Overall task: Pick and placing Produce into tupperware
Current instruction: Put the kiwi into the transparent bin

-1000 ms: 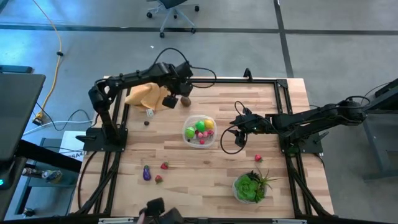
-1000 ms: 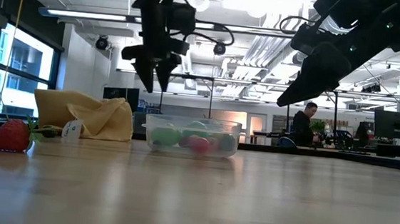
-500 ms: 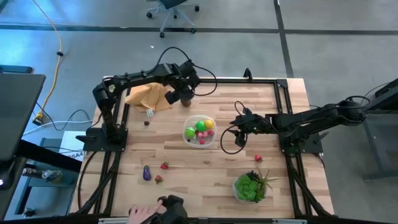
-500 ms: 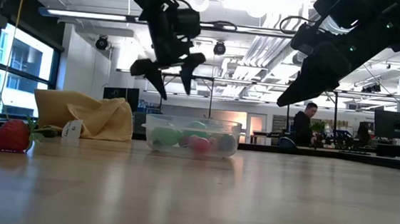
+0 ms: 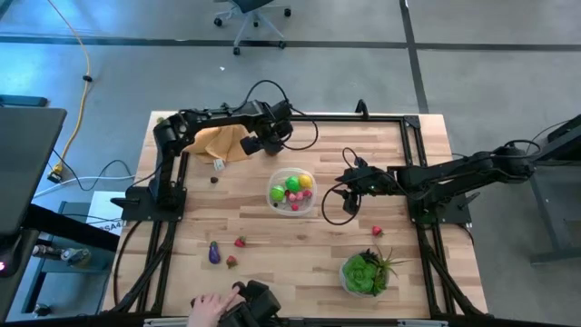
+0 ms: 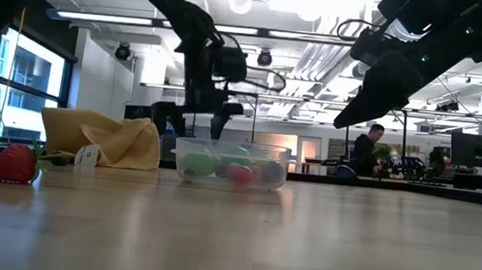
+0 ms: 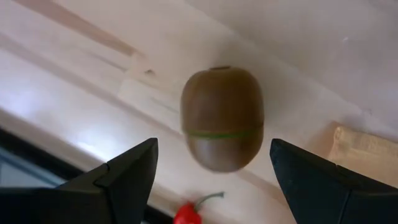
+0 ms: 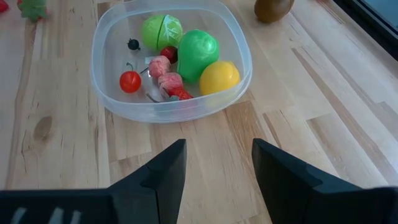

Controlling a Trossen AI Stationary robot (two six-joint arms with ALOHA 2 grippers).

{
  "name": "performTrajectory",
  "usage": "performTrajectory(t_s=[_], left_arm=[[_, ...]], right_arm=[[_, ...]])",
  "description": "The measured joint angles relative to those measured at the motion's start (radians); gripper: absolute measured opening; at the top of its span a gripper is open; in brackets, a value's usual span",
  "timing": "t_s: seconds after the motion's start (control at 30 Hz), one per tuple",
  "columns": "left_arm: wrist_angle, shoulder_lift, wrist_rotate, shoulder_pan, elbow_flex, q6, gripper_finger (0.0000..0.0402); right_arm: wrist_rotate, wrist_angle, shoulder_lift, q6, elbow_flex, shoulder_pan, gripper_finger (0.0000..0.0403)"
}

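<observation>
A brown kiwi lies on the wooden table near its far edge, also seen in the right wrist view. My left gripper points down over it, open, with one finger on each side of the kiwi and clear of it. The clear round tupperware stands mid-table holding green, yellow and red produce. My right gripper hangs open just right of the tupperware, with nothing between its fingers.
An orange-tan cloth lies left of the kiwi. A purple eggplant and strawberries lie toward the near side, by a leafy green plant. A person's hand shows at the near edge.
My left gripper has come down over the kiwi, shifting a little toward the table's right edge. It has rolled about its own pointing line, so its fingers now stand on either side of the kiwi. The kiwi has stayed in place.
</observation>
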Motion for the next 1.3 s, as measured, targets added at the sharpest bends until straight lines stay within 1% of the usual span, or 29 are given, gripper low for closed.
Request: performTrajectory(t_s=[0.3,0.47,0.7,0.8,0.9,0.97,1.03,1.2,1.3], left_arm=[[0.011,0.039,0.001,0.000,0.000,0.001,0.0299],[0.016,0.039,0.033,0.000,0.000,0.001,0.0299],[0.004,0.059,0.046,0.000,0.000,-0.005,0.0299],[0.012,0.088,0.028,0.000,0.002,-0.007,0.0299],[0.025,0.107,-0.031,0.000,-0.001,-0.008,0.0299],[0.025,0.107,-0.047,0.000,-0.001,-0.009,0.0299],[0.051,0.106,-0.049,0.000,0.000,-0.011,0.0299],[0.055,0.106,-0.059,0.000,0.003,-0.010,0.0299],[0.063,0.106,-0.046,0.000,0.001,0.003,0.0299]], right_arm=[[0.000,0.000,0.000,0.000,0.000,0.000,0.0176],[0.000,0.000,0.000,0.000,0.000,0.000,0.0176],[0.000,0.000,0.000,0.000,0.000,0.000,0.0176],[0.000,0.000,0.000,0.000,0.000,0.000,0.0176],[0.000,-0.001,0.000,0.000,0.000,0.000,0.0176],[0.000,-0.001,0.000,0.000,0.000,0.000,0.0176],[0.000,-0.004,0.000,0.000,0.000,0.000,0.0176],[0.000,-0.009,0.000,0.000,0.000,0.000,0.0176],[0.000,-0.013,0.000,0.000,0.000,0.000,0.0176]])
